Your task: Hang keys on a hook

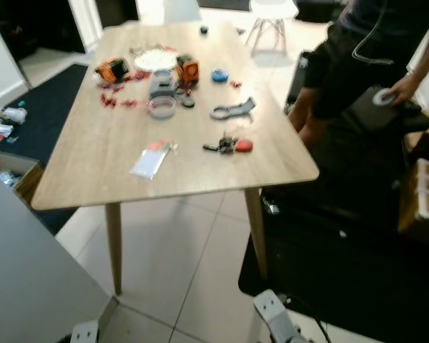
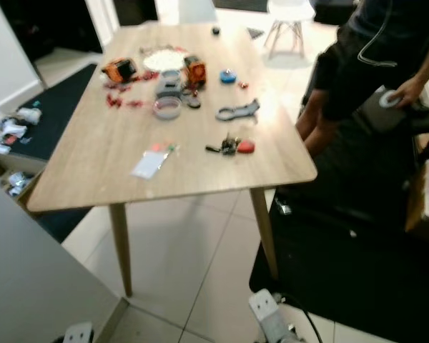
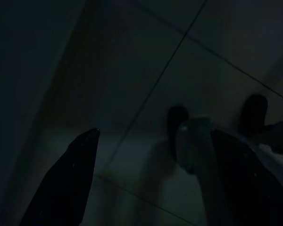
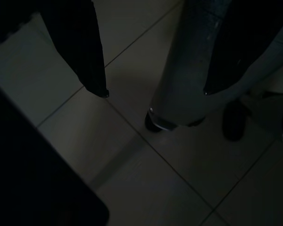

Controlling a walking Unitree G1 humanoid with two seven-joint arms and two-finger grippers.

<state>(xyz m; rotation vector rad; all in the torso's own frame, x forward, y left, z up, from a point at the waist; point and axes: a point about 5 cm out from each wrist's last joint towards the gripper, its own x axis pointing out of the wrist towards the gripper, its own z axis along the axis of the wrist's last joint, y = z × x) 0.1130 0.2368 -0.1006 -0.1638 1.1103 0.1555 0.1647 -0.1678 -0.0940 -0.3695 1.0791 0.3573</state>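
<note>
A bunch of keys (image 1: 227, 146) with a red fob lies on the wooden table (image 1: 100, 161), near its right front corner. A grey flat piece with cut-outs (image 1: 233, 109) lies just beyond the keys; I cannot tell if it is the hook. Both arms hang well above the floor. In the dark left wrist view my left gripper (image 3: 155, 133) is open over floor tiles. My right gripper (image 4: 155, 93) is also open above the tiles, holding nothing.
Orange gadgets (image 1: 111, 69), a white plate (image 1: 154, 59), a clear dish (image 1: 161, 107), blue tape (image 1: 219, 74) and a plastic bag (image 1: 150, 161) lie on the table. A person (image 1: 357, 50) stands at its right side. A dark rug (image 1: 357, 271) lies right, a box (image 1: 7, 171) left.
</note>
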